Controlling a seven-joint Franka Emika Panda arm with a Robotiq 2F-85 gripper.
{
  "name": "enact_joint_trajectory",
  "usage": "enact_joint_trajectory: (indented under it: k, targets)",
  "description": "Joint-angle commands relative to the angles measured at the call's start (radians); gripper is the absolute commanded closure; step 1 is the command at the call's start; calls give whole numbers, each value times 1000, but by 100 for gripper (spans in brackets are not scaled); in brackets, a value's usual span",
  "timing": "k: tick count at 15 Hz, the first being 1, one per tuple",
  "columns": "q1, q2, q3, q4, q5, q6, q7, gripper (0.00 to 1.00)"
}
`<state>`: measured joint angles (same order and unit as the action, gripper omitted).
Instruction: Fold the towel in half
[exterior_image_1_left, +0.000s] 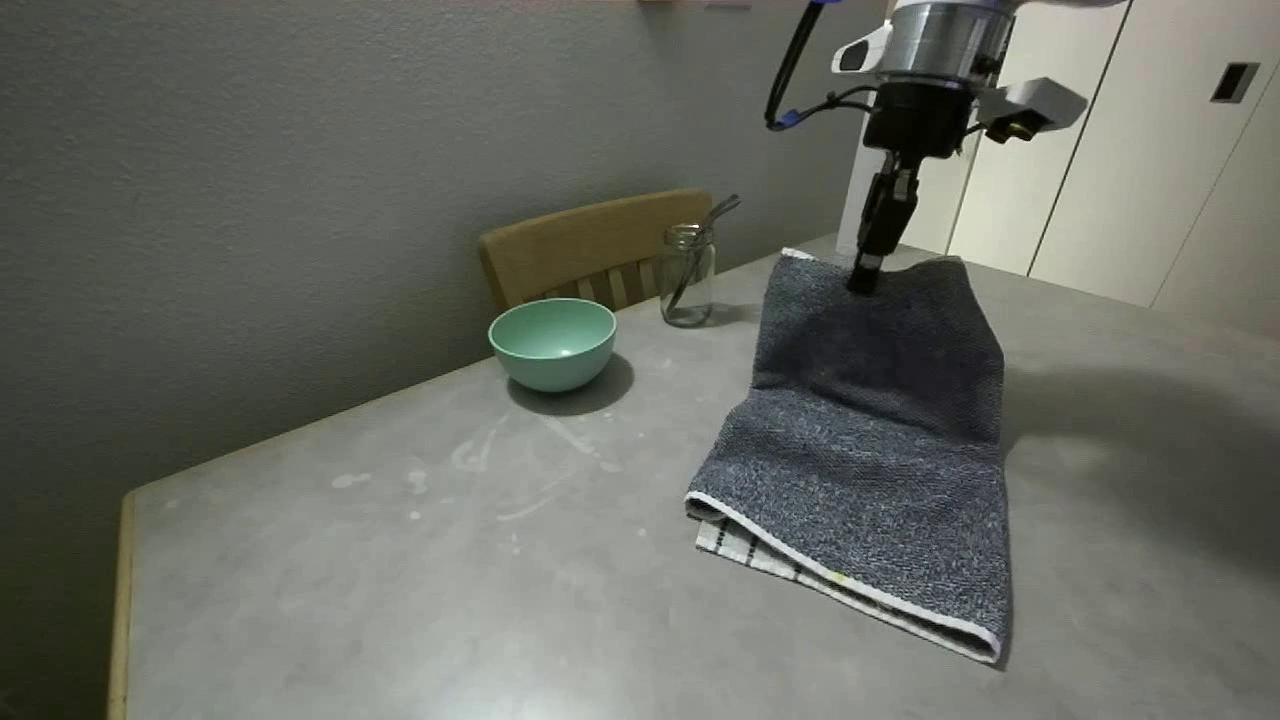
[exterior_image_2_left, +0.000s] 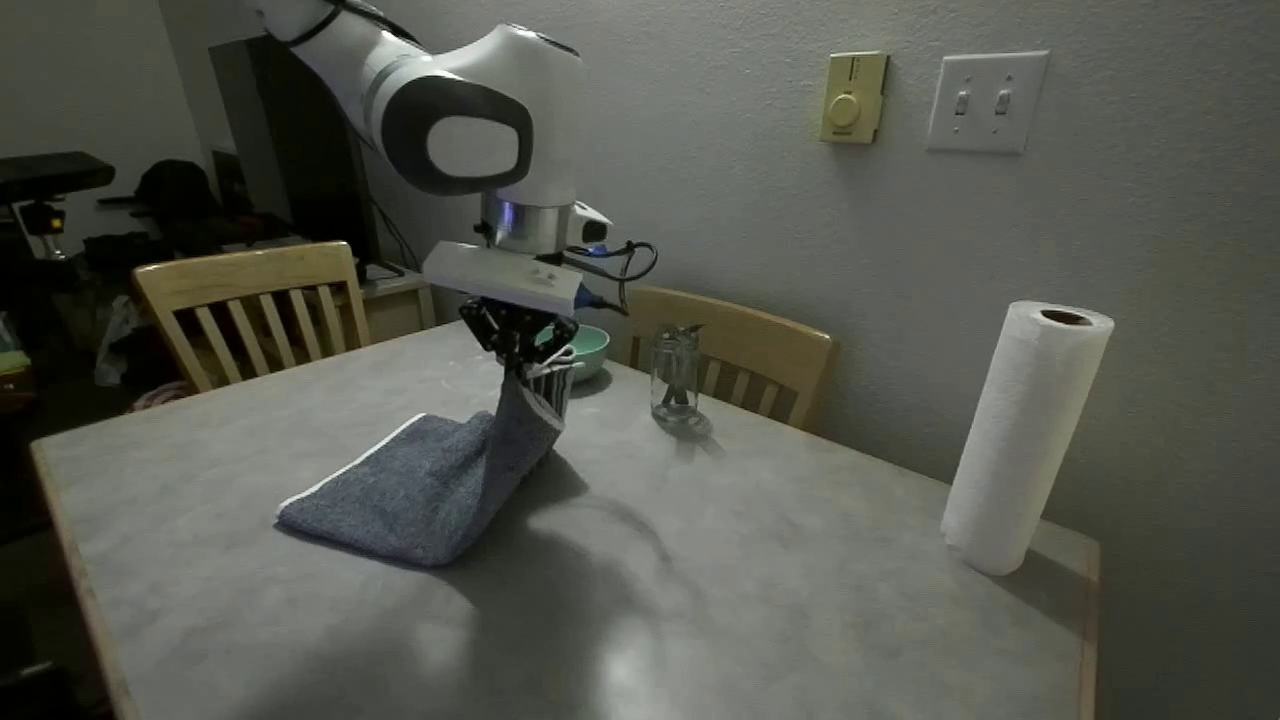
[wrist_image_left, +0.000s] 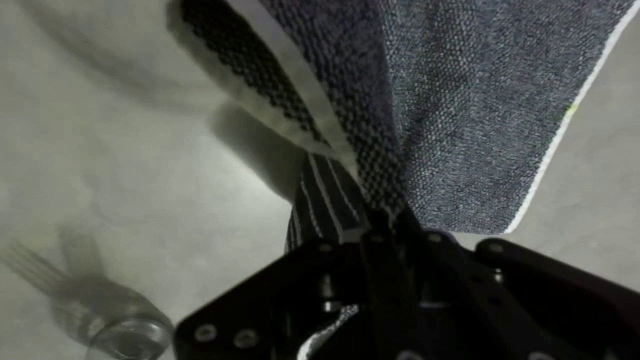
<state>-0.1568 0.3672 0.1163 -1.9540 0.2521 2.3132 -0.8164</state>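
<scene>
Table (exterior_image_1_left: 400, 620), grey mottled top, pale wood-toned edging (exterior_image_1_left: 120, 600); top bears whitish smears (exterior_image_1_left: 350, 480). Directly on it: green bowl (exterior_image_1_left: 552, 345), upright; clear glass jar (exterior_image_1_left: 688, 275), upright, near the bowl; white paper-towel roll (exterior_image_2_left: 1025, 440), on end, near a corner; dark grey speckled towel (exterior_image_1_left: 870, 500), white-edged, partly lying, one end raised.

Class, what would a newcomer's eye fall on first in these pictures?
Most likely the dark grey towel, one end pinched in the gripper and raised off the table. After that, the green bowl near the table's edge, and, in an exterior view, the white paper roll standing near a table corner.
</scene>
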Motion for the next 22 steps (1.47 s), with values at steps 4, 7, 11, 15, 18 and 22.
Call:
enact_joint_trajectory:
  k: [4,7,11,15,18,22]
  targets:
    - [63,-6,44,29,24,-100,8,98]
    - [86,7,54,47,20,-139,-1,98]
    - [88,53,65,72,37,-193,-53,98]
    - [75,99,76,73,91,-197,-126,98]
    - [77,127,79,73,118,-191,-150,98]
    - [81,138,87,66,136,-180,-139,98]
